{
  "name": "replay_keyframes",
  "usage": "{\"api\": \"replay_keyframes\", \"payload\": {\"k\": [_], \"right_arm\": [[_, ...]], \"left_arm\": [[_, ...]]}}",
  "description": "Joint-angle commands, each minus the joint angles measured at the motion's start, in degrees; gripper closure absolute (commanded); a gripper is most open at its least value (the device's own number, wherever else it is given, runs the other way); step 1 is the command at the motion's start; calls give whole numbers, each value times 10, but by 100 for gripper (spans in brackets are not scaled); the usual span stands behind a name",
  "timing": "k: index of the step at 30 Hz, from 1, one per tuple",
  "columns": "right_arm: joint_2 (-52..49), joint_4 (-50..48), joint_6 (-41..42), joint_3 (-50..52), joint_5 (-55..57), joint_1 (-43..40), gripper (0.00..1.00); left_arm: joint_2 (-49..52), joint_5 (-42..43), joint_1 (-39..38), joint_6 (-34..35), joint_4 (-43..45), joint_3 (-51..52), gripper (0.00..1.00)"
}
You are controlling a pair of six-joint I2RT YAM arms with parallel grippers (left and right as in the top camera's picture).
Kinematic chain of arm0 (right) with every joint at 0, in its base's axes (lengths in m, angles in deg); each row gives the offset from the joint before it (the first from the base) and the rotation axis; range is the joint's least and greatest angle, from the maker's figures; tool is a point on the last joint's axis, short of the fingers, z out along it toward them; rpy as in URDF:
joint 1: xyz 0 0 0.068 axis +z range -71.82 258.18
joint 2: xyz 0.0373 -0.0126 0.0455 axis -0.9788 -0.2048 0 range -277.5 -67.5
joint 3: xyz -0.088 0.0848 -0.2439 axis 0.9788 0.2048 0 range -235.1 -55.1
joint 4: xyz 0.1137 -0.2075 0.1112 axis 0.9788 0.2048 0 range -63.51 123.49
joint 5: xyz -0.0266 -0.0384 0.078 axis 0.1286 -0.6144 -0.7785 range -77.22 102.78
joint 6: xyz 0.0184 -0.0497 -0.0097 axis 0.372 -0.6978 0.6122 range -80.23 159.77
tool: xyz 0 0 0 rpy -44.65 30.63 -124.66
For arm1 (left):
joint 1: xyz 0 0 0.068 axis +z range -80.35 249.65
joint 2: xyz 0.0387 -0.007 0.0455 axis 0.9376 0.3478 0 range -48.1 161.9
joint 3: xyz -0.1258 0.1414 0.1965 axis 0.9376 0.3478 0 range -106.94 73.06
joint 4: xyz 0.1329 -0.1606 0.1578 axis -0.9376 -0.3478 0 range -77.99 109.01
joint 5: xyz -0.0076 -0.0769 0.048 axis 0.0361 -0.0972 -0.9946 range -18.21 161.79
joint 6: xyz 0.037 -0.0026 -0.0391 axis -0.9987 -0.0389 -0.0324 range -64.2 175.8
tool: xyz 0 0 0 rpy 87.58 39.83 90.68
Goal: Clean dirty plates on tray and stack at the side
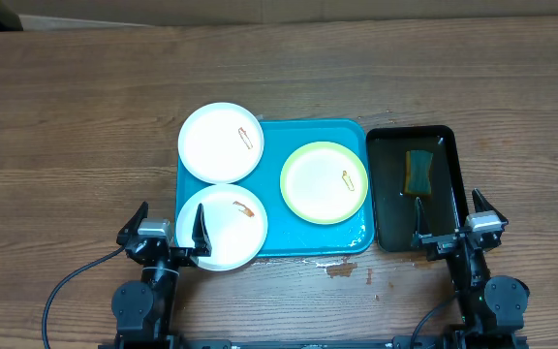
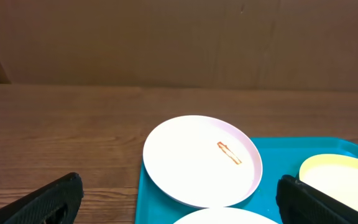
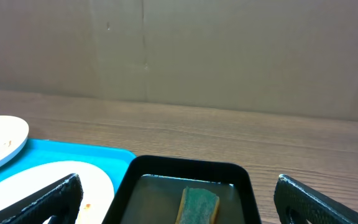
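Your left gripper (image 1: 172, 208) and right gripper (image 1: 448, 204) hang at the table's near edge, jaws spread wide, nothing pinched. Between them lies the large turquoise rectangular plastic tray (image 1: 274, 242). The far round white plate (image 1: 221, 142) and the near round white plate (image 1: 222, 227) overhang its left rim. The lime-green-rimmed round plate (image 1: 325, 181) sits fully inside, on the right. A narrow black tray (image 1: 453, 155) holding a green-yellow sponge (image 1: 418, 171) sits just beside it. You have bare brown wooden table (image 1: 85, 97) to the left and behind, and a plain brown backdrop (image 3: 229, 50) beyond.

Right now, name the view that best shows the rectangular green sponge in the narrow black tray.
Overhead: the rectangular green sponge lies fully visible in the narrow black tray. Right wrist crops it at the frame's bottom; left wrist misses it.
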Motion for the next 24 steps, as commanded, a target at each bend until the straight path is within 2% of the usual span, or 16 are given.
{"api": "replay_keyframes", "payload": {"k": [1, 5, 9, 14, 19, 24], "right_arm": [[3, -2, -2, 6, 1, -2, 0], [3, -2, 50, 6, -1, -1, 0], [3, -5, 50, 6, -10, -1, 0], [3, -3, 72, 5, -14, -1, 0], [0, 2, 148, -10, -9, -2, 0], [-55, 4, 212, -80, -9, -3, 0]], "left_arm": [[-2, -6, 1, -15, -2, 2, 0], [-2, -5, 1, -15, 25, 2, 0], [-2, 14, 1, -14, 44, 0, 0], [-2, 69, 1, 44, 38, -33, 0], [17, 71, 1, 80, -66, -142, 0], [135, 72, 1, 80, -184, -299, 0]]}}
